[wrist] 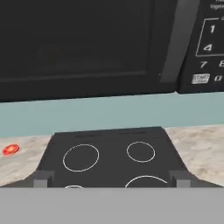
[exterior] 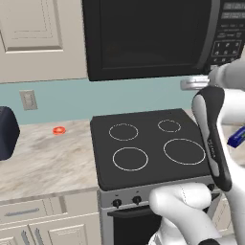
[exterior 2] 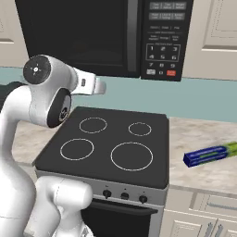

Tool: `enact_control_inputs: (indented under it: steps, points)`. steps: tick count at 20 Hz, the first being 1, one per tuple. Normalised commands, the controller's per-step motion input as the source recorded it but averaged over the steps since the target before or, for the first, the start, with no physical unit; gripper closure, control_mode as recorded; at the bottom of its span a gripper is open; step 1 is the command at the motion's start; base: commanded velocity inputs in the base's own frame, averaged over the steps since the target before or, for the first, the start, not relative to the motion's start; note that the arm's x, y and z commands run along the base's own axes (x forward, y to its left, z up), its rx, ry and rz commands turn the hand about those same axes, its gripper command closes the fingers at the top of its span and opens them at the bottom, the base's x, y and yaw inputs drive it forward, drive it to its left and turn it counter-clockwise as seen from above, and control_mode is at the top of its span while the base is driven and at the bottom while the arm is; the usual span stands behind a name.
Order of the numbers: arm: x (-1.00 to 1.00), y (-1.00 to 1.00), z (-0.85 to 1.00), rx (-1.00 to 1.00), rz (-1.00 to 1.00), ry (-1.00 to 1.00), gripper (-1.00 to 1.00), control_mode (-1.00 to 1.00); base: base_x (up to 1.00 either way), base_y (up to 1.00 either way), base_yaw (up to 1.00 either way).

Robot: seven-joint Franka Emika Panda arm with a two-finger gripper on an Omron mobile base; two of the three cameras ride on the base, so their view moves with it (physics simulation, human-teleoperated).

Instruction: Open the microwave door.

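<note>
The gripper (wrist: 108, 178) is hovering with its fingers spread wide and holding nothing, while the microwave door (wrist: 78, 43) is sitting closed above and ahead, its upright bar handle (wrist: 175, 39) lying up and right of the fingertips.

On the black button keypad (wrist: 209, 41) of the big black box microwave (exterior 2: 102, 34), the digits 1, 4 and 7 can be read in the hand view. A white key below them carries small lettering that reads "START".
</note>
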Motion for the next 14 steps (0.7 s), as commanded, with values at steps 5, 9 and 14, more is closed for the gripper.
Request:
enact_control_inputs:
  steps: [5,9,14]
  points:
    - [0.17,-0.71,0.54,0.00,0.01,-0.50,-1.00,-1.00,0.00,0.00,0.00]
    - [0.40,-0.60,0.27,0.02,0.15,-0.47,-1.00,-1.00,0.00,0.00,0.00]
    - [0.51,-0.52,0.14,0.00,0.11,-0.32,-1.00,-1.00,0.00,0.00,0.00]
